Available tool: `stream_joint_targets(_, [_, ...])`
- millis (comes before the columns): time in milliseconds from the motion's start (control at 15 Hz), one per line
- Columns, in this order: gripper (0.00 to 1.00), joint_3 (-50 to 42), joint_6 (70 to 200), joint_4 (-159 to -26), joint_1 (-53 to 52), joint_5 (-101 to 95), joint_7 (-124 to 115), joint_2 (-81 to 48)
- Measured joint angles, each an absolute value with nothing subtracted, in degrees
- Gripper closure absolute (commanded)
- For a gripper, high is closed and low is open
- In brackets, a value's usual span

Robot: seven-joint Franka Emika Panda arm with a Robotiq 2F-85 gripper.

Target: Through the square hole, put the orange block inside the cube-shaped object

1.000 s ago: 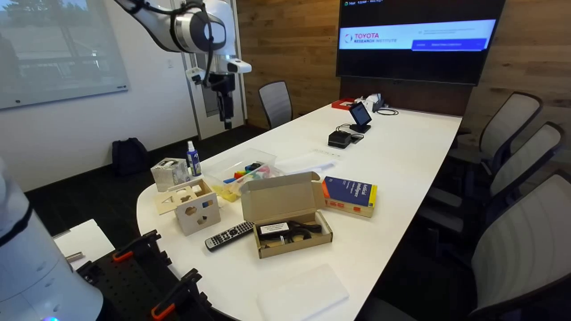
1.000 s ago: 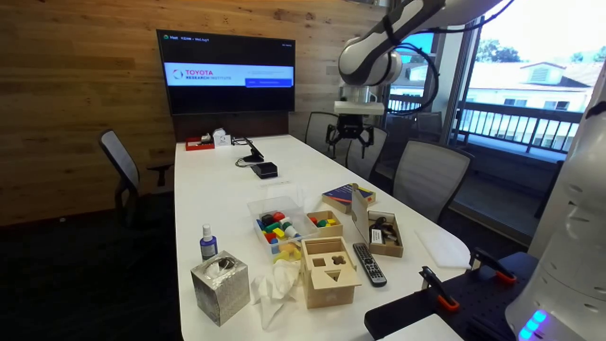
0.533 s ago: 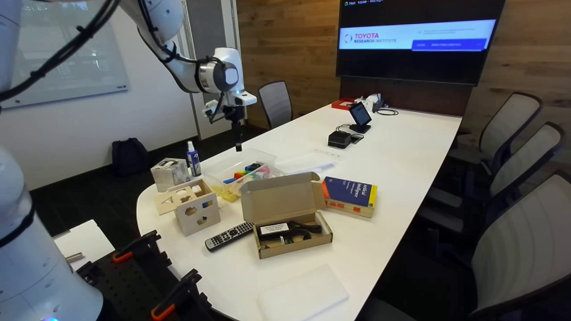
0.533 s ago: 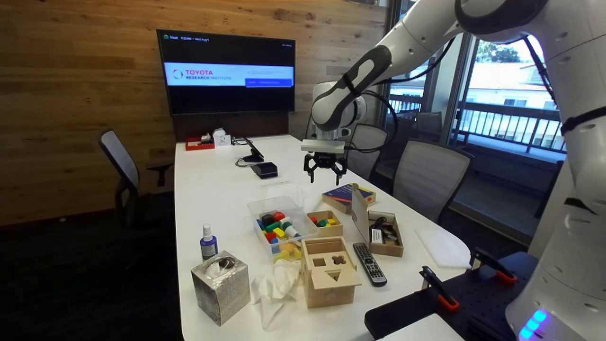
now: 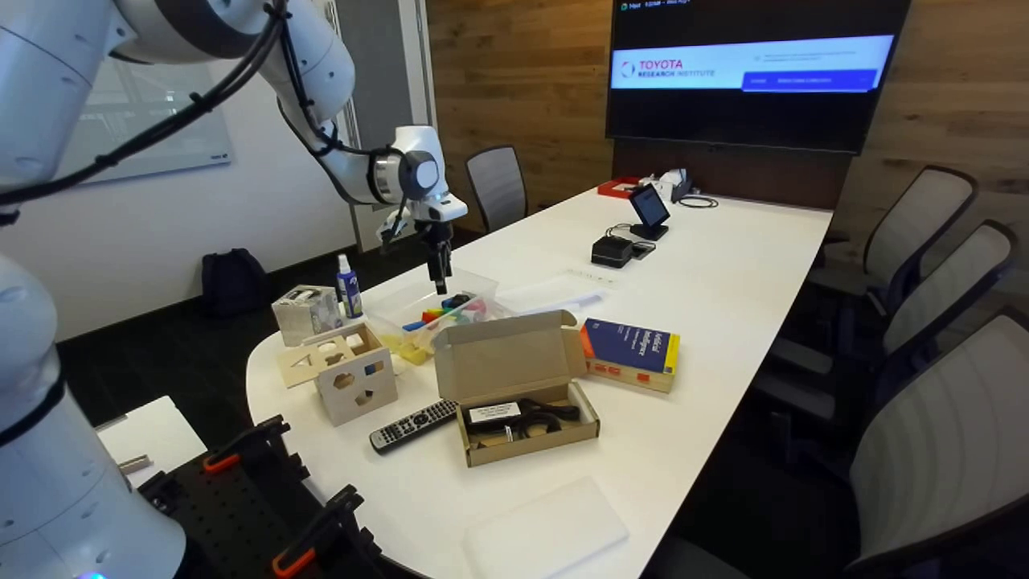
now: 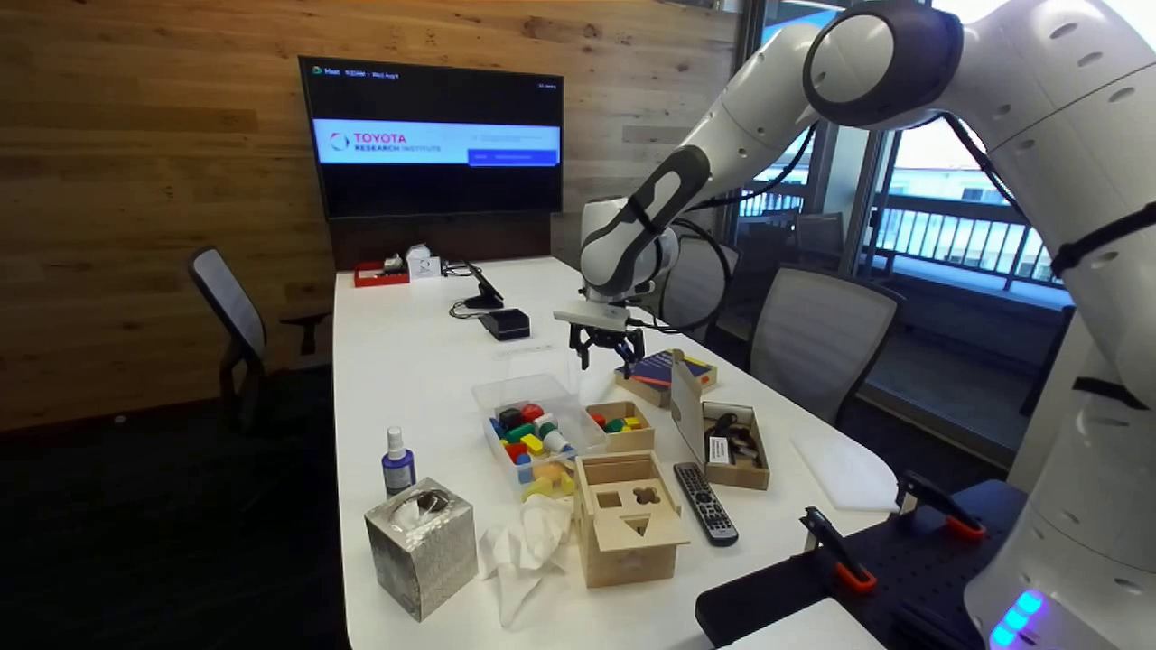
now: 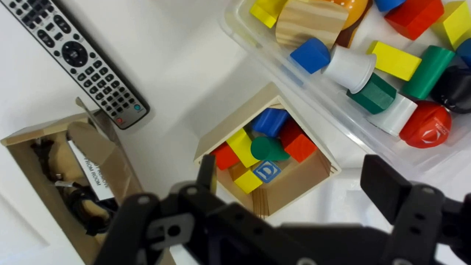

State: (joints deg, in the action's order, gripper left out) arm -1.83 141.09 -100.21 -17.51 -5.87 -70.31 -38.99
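The cube-shaped object is a pale wooden box (image 5: 358, 392) with cut-out holes; it also shows in an exterior view (image 6: 628, 564). Its top board sticks out on one side and has a square hole (image 6: 610, 499), a clover hole and a triangle hole. A red-orange block (image 7: 300, 147), the closest to an orange block that I see, lies in a small open wooden box (image 7: 294, 193) among several coloured blocks. My gripper (image 7: 290, 165) is open and empty, pointing down above the table. It shows in both exterior views (image 5: 440, 288) (image 6: 607, 368), higher than the boxes and touching nothing.
A clear plastic bin (image 6: 483, 397) of toys stands beside the small wooden box. An open cardboard box (image 6: 754, 474) with cables, a remote (image 6: 704, 506), a book (image 6: 641, 388), a tissue box (image 6: 420, 560), a spray bottle (image 6: 397, 465) and crumpled tissue (image 6: 519, 555) surround the cube.
The arm has come down and reached over the table, bringing the open gripper much lower, near the plastic bin and small wooden box. The objects on the table have not moved.
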Motion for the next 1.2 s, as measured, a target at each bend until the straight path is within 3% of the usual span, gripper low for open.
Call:
stream_joint_targets(467, [0.00,-2.8,151.9,-96.3,-16.0,-1.4,-70.2,-48.0])
stream_joint_targets(1200, [0.00,-4.1,153.0,-89.0,-15.6,4.0,-71.5,-56.5])
